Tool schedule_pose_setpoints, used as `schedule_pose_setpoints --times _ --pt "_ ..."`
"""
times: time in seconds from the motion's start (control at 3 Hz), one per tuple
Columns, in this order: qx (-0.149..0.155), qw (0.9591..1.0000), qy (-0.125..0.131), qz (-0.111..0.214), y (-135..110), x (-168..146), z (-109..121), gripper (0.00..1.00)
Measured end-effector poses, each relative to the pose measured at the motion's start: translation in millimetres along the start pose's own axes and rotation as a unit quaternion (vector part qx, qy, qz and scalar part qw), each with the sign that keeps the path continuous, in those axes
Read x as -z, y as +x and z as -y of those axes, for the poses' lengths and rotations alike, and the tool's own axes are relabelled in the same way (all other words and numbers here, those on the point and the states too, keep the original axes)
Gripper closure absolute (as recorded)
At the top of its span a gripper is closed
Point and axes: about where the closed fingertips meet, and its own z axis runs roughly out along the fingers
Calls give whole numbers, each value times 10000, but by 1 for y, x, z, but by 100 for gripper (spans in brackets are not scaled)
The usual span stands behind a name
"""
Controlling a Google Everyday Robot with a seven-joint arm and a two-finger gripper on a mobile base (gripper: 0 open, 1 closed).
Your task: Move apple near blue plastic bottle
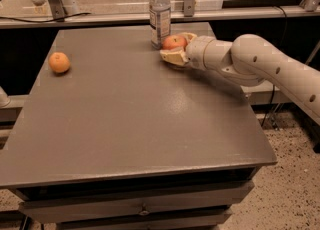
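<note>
the gripper [173, 45] is at the far side of the table [125, 124], right of centre, with its fingers opening around the apple [174, 41]. the apple is low over the tabletop, just beside the blue plastic bottle [160, 16], on its right. the bottle stands upright near the far edge. an orange [59, 62] lies well apart, at the left.

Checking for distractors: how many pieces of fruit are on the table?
2. The apple is at the end effector, near the table's far edge beside the blue plastic bottle. The orange lies alone near the left edge. None seem hidden.
</note>
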Motion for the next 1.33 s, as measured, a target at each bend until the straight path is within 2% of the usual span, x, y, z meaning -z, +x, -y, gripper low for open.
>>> schedule_pose_setpoints --times 0.33,0.67,1.0,1.33 --pt "-3 10000 -2 1 -1 0 0 12" --pt "-140 9999 -92 22 4 -6 -3 0" --pt "-208 9997 -134 83 4 -7 -4 0" --pt "-185 9997 -66 170 -3 -2 6 0"
